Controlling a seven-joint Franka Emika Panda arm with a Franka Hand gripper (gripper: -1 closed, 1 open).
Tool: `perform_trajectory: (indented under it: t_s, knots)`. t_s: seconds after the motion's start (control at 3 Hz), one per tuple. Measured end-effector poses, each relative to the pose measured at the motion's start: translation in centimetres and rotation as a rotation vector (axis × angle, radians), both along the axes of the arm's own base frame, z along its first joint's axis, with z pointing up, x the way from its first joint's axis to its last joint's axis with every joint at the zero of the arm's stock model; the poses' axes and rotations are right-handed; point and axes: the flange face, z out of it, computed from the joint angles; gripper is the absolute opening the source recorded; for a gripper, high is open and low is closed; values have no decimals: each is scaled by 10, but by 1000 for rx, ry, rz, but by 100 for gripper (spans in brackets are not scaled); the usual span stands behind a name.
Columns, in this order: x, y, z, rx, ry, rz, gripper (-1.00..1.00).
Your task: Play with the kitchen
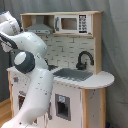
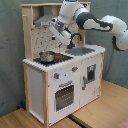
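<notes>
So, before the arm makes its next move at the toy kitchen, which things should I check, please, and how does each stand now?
1. Gripper above the stovetop, not touching: ok.
2. Grasp state: cannot tell.
3. Pot upright on the stovetop: ok.
4. Arm clear of the hood: cannot tell; they are close in the second exterior view.
5. Sink free of loose items: ok.
6. Faucet upright: ok.
</notes>
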Motion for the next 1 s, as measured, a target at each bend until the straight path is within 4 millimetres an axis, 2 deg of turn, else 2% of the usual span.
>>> perform_trajectory:
  t_s: [0.33, 1.0]
  knots:
    - [-8, 4, 17, -11, -117, -14, 100]
    - [-52, 34, 43, 16, -301, -28, 100]
